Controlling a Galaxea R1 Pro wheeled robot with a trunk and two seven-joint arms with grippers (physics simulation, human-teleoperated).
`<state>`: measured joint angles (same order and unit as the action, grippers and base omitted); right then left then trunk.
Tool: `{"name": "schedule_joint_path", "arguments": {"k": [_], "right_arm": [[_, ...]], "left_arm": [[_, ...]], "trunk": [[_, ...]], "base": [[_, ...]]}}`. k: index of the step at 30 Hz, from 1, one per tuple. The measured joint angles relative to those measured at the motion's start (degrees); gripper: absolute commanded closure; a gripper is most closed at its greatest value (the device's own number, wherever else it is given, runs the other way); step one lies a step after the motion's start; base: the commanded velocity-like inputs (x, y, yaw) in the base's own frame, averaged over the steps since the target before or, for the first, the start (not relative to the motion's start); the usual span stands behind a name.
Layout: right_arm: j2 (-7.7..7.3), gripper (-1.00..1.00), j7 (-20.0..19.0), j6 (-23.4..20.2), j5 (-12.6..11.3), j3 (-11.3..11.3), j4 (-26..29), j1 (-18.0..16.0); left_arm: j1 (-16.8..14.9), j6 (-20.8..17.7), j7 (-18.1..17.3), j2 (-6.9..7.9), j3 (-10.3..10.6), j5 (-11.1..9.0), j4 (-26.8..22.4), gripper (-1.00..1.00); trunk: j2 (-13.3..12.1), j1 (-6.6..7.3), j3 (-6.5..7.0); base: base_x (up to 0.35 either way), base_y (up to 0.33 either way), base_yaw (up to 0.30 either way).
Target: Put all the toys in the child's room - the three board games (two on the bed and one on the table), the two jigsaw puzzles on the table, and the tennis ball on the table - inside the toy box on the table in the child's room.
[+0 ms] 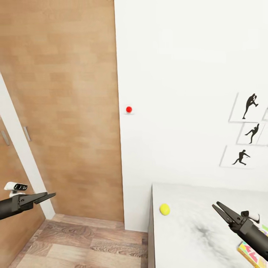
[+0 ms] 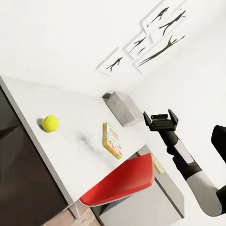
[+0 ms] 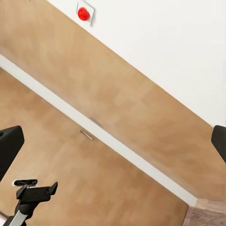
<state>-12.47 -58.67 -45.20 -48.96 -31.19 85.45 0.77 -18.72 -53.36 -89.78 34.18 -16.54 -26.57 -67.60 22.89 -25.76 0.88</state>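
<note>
Tennis ball (image 1: 165, 209) rests on the table (image 1: 193, 238) – round, no long axis. Left gripper (image 1: 47, 196) jaws nearly closed, empty; right gripper (image 1: 217, 205) jaws wide open – empty.

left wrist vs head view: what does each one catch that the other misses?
Left wrist, not head: the red chair tucked at the table and the light grey toy box at the table's far end by the wall.

Head, not left wrist: the wood-panelled door, the red knob on the white wall, and the left end effector.

Both: the tennis ball on the pale table, a colourful board game, the silhouette posters, and the open right end effector.
</note>
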Motion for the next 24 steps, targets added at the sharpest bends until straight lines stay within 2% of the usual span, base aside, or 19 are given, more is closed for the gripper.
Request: {"name": "schedule_joint_path", "arguments": {"k": [9,16,24], "right_arm": [[0.0,-1.0,-0.05,0.0,0.0,0.0,-0.01,0.0],[0.0,-1.0,-0.06,0.0,-0.01,0.0,-0.03,-0.01],[0.0,-1.0,-0.07,0.0,-0.01,0.0,-0.04,0.0]], "left_arm": [[0.01,0.0,0.0,0.06,-0.03,-0.06,0.01,-1.0],[0.0,0.0,0.0,0.08,-0.07,-0.08,0.08,-1.0],[0.0,0.0,0.0,0.09,-0.09,-0.09,0.09,-1.0]], "trunk": [[0.0,0.0,0.14],[0.0,0.0,0.16],[0.0,0.01,0.32]], "base": [[0.0,-0.119,-0.033],[0.006,-0.035,-0.003],[0.118,-0.005,-0.074]]}}
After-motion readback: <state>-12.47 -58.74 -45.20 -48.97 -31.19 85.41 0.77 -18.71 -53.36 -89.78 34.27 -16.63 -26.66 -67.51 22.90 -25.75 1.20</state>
